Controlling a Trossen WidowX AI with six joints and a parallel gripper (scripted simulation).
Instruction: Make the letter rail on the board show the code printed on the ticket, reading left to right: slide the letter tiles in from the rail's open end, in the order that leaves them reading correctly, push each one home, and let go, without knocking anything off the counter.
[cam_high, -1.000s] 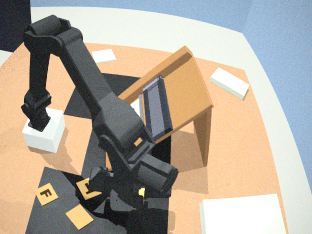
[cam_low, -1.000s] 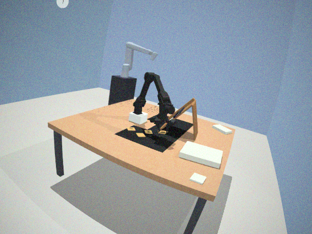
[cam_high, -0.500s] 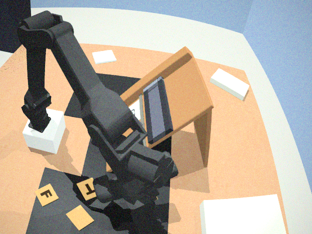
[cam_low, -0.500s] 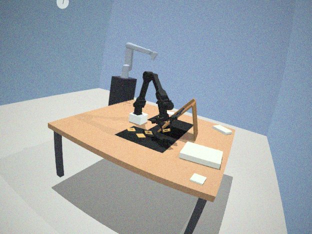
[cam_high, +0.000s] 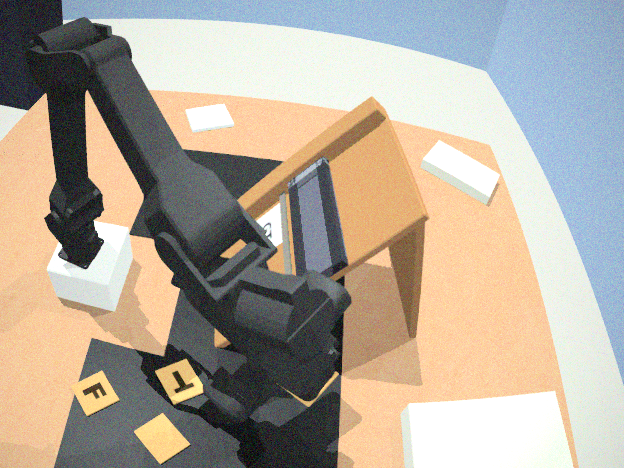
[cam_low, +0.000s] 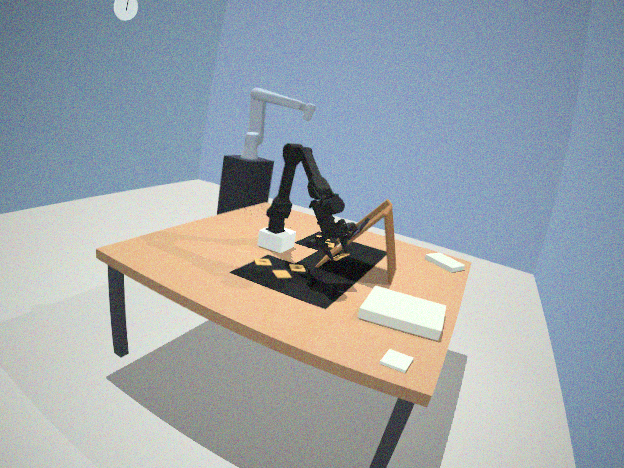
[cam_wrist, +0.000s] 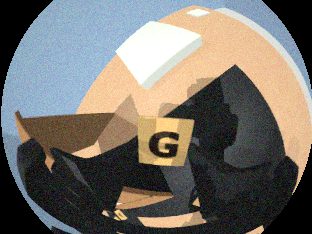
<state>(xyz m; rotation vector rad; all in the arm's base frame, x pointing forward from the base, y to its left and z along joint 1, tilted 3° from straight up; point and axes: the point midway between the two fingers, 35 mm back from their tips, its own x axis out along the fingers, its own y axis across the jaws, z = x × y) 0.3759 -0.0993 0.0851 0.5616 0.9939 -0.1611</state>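
Observation:
My gripper (cam_wrist: 163, 144) (cam_low: 336, 247) is shut on a tan tile printed G (cam_wrist: 163, 141), which faces the wrist camera. It hangs just off the low end of the sloping wooden board (cam_high: 375, 193) (cam_low: 377, 213) (cam_wrist: 63, 129). In the top view the wrist hides the fingers. The dark letter rail (cam_high: 315, 221) runs up the board and shows no tiles. The white ticket (cam_high: 269, 227) sits left of the rail, mostly hidden by the arm. On the black mat (cam_high: 110, 428) lie an F tile (cam_high: 94, 391), a T tile (cam_high: 178, 382) and a blank-faced tile (cam_high: 161, 437).
The arm's white base block (cam_high: 103, 274) stands at the left. White slabs lie at the back (cam_high: 209, 117), the right (cam_high: 459, 170) and the front right (cam_high: 486, 428) (cam_low: 403, 312). A small white slab (cam_low: 396, 360) lies near the table's edge.

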